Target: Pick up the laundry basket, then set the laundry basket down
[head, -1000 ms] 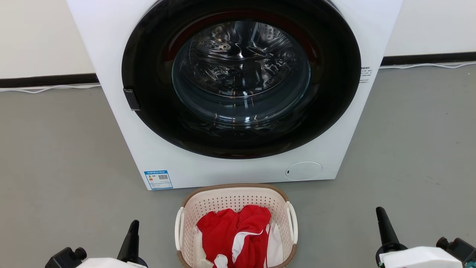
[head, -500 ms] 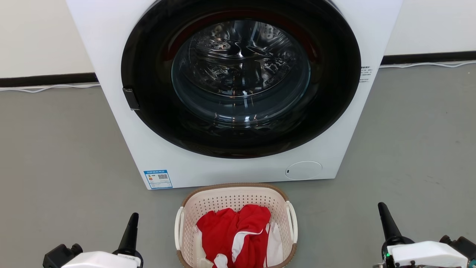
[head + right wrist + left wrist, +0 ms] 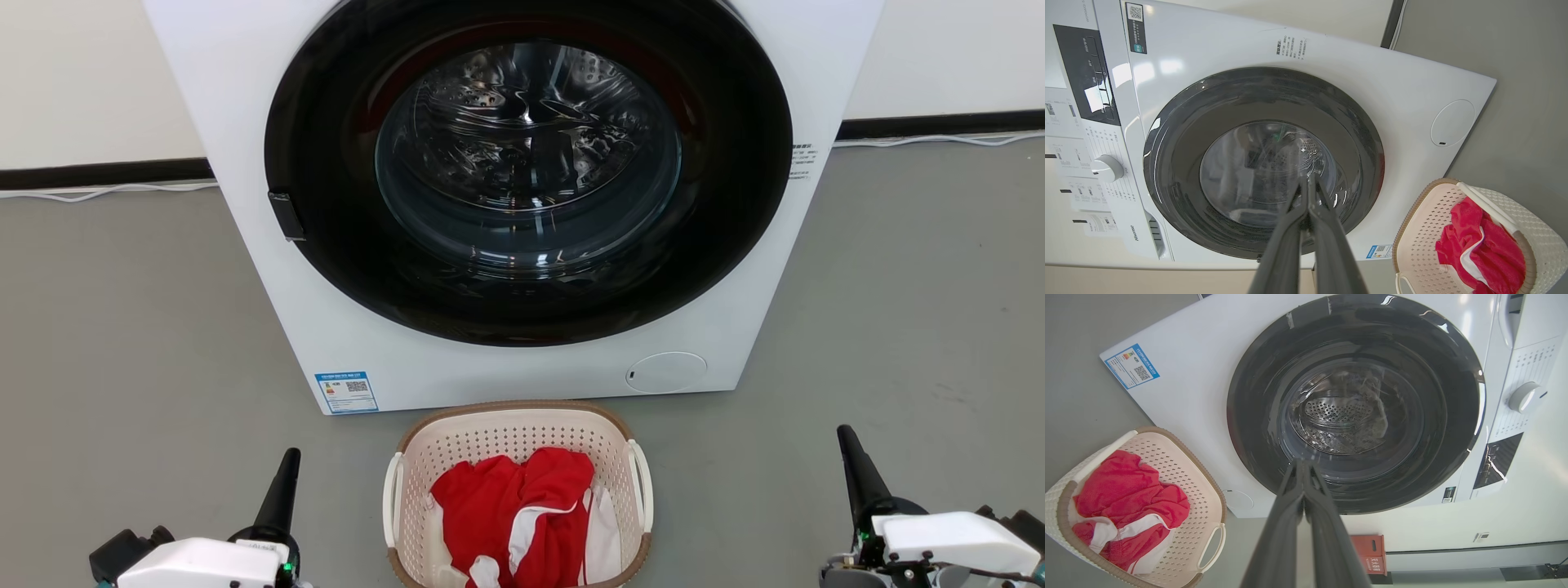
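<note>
The laundry basket, cream with perforated walls, a brown rim and white side handles, stands on the grey floor just before the washing machine, holding red and white clothes. My left gripper is shut and empty, well to the basket's left. Far off on the basket's other side, my right gripper is also shut and empty. The left wrist view has the laundry basket at lower left beyond my left gripper. In the right wrist view the laundry basket sits lower right of my right gripper.
A white front-loading washing machine with a dark round door stands directly behind the basket. A white wall with a black skirting and a white cable runs behind it. Grey floor spreads on both sides.
Both arms have drifted slightly: the left gripper's tip rose a little up the picture, and the right gripper shifted a little to the right. The basket has stayed in place.
</note>
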You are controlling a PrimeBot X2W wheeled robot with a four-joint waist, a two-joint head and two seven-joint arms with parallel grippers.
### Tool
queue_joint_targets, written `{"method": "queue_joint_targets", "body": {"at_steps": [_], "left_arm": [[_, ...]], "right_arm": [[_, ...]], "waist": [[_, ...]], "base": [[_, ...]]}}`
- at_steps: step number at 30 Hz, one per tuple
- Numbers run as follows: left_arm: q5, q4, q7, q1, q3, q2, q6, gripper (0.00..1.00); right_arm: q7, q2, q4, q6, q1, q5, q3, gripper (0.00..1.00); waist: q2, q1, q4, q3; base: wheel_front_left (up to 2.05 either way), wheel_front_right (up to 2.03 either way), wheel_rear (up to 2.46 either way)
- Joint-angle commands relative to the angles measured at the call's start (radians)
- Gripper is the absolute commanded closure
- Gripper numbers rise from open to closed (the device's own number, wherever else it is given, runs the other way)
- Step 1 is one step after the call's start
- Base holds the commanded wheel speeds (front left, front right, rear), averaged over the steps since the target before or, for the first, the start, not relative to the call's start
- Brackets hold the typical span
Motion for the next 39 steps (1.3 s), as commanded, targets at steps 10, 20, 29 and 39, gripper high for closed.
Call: {"method": "queue_joint_targets", "body": {"at_steps": [10,20,29,39], "left_arm": [[-0.137,-0.002,0.037,-0.084,0.053,0.001,-0.038,1.0],[-0.251,0.016,0.068,-0.11,0.076,-0.004,-0.062,1.0],[-0.256,0.017,0.073,-0.112,0.081,-0.007,-0.064,1.0],[-0.252,0.018,0.076,-0.113,0.085,-0.01,-0.064,1.0]], "right_arm": [[0.045,-0.012,-0.025,0.007,-0.067,0.122,-0.002,1.0],[0.075,-0.012,-0.025,0.007,-0.083,0.225,-0.017,1.0],[0.079,-0.009,-0.024,0.007,-0.085,0.23,-0.021,1.0],[0.082,-0.007,-0.024,0.007,-0.085,0.227,-0.025,1.0]], "waist": [[0.0,-0.0001,-0.001,0.002],[0.0,-0.0001,-0.001,0.004],[0.0,-0.0001,-0.001,0.004],[0.0,-0.0001,-0.001,0.004]], "base": [[0.0,0.0,0.0],[0.0,0.0,0.0],[0.0,0.0,0.0],[0.0,0.0,0.0]]}}
